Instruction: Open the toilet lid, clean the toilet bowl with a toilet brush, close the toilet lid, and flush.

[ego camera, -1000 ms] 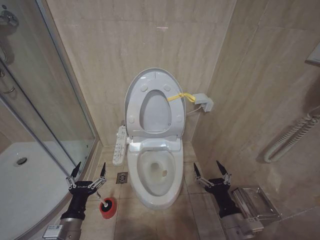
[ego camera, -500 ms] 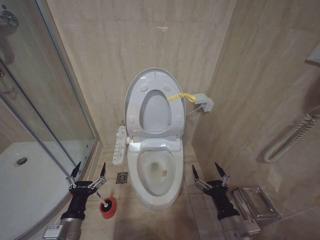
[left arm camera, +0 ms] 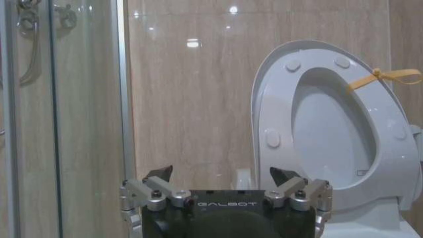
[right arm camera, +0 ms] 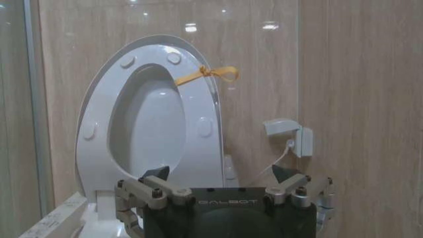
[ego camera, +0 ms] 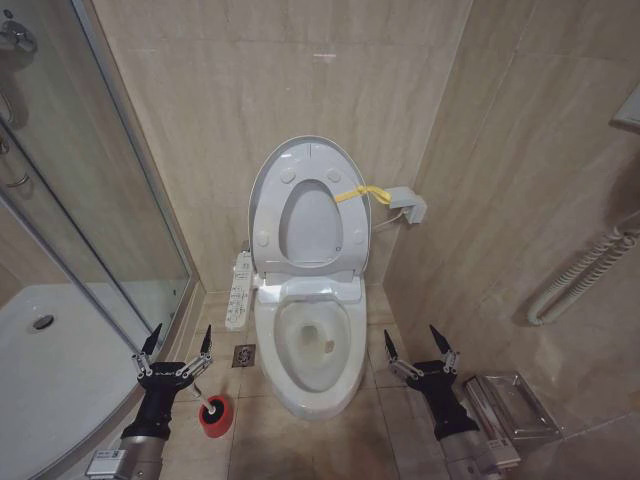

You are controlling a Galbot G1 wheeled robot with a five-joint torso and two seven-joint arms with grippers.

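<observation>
While both arms are held well above the floor, the left hand is spread wide open with nothing in it, fingers pointing up and forward, and the right hand is the same: wide open, holding nothing. Toilet bowl stands between the two hands, closer to the right one, brownish stain visible inside. Toilet lid is up, standing near upright against the back wall beyond both hands, the ring seat raised with it; a yellow strap hangs off its upper edge on the right hand's side. Toilet brush sits in its red holder on the floor just below and slightly right of the left hand, apart from the fingers, dark head showing on top. White control panel is attached to the toilet ahead of the left hand, beside the bowl. Glass shower enclosure is out to the left hand's far side. Wall box with a cord is ahead of the right hand, beside the lid. Wrist views show both hands open, facing the lid.
</observation>
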